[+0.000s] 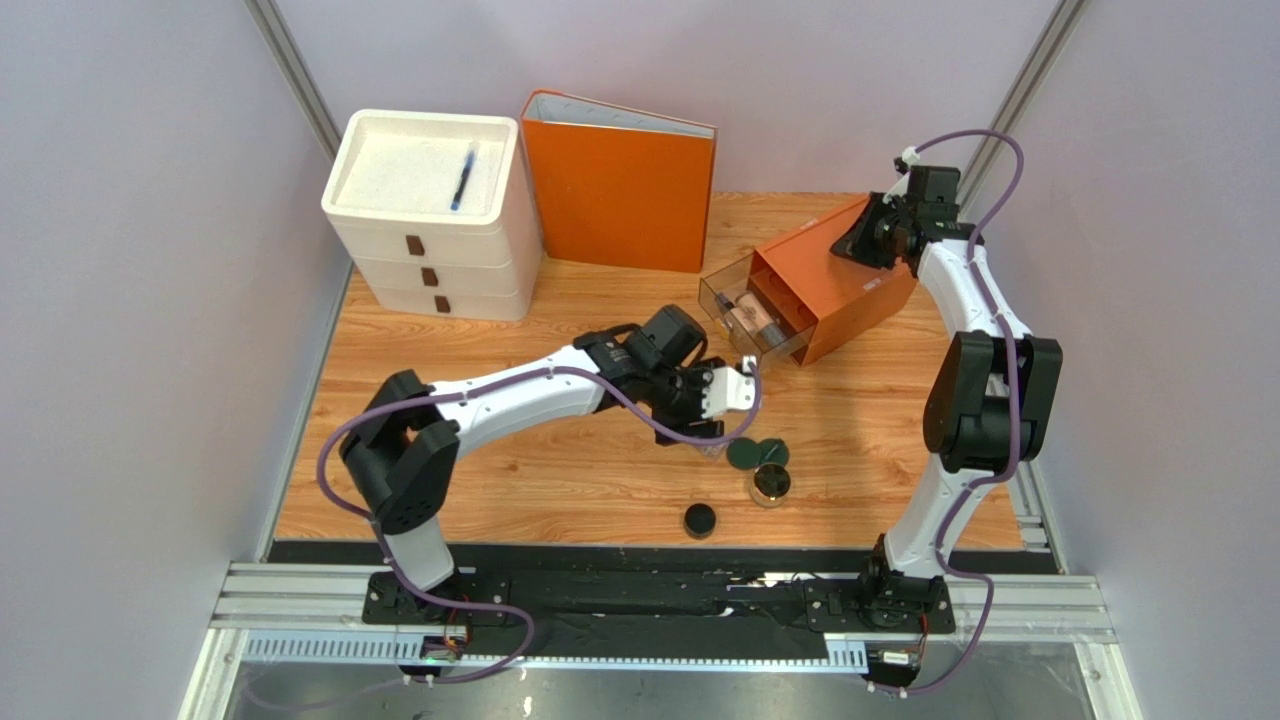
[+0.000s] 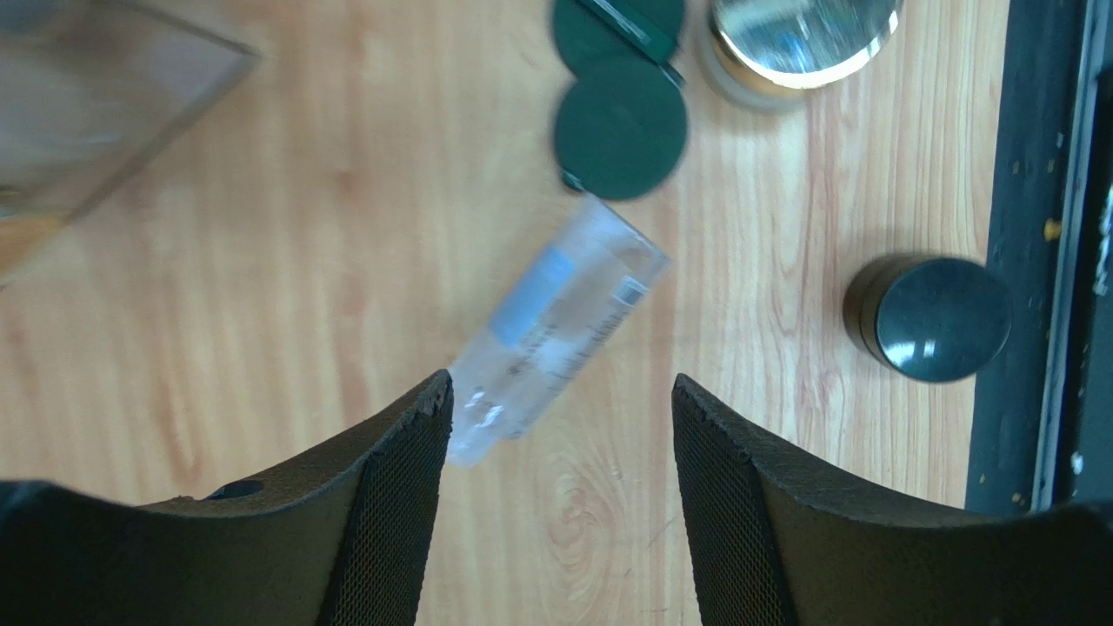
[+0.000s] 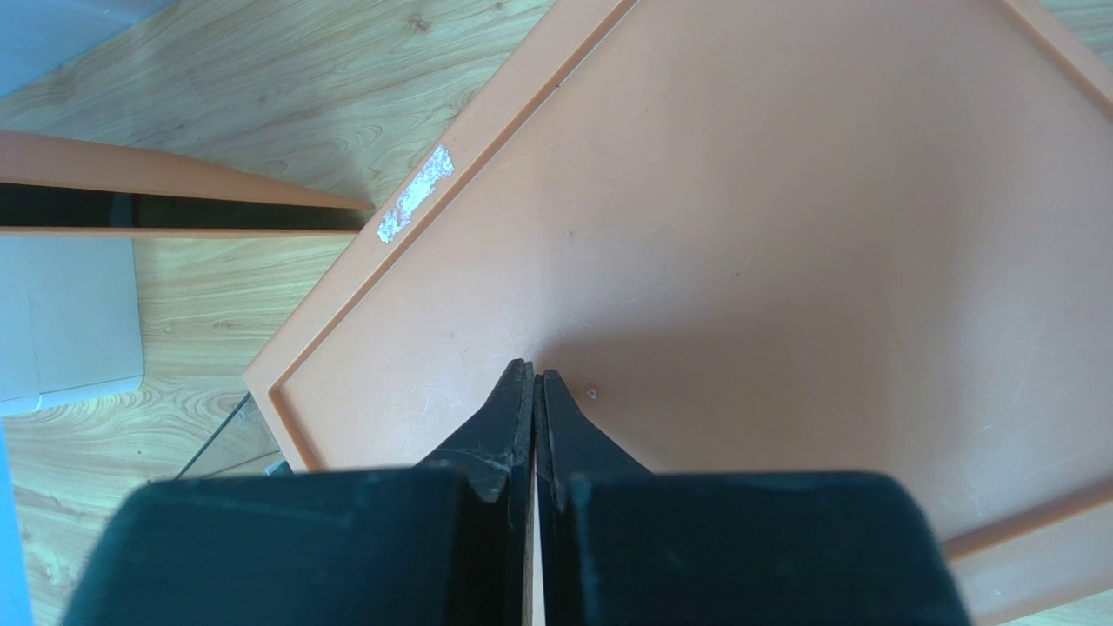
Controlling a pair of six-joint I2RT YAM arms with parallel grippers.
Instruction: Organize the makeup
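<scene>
A clear tube [image 2: 555, 326] with a blue label lies slanted on the wooden table. My left gripper [image 2: 559, 391] hovers above it, open, and the tube's near end sits by the left fingertip [image 2: 425, 411]. Just beyond lie the dark green twin-disc compact [image 2: 621, 127] [image 1: 759, 452], the gold-rimmed jar [image 2: 797, 39] [image 1: 771, 483] and the black round pot [image 2: 934, 317] [image 1: 700, 521]. Beige foundation bottles [image 1: 756, 320] rest in the pulled-out clear drawer [image 1: 729, 300] of the orange box [image 1: 842, 278]. My right gripper [image 3: 536, 374] [image 1: 869, 240] is shut, its tips on the box's top [image 3: 784, 235].
A white drawer unit [image 1: 436, 248] with a blue pen [image 1: 463, 177] on top stands at the back left. An orange binder [image 1: 619, 180] stands upright beside it. The table's black front rail [image 2: 1039, 261] runs close to the black pot.
</scene>
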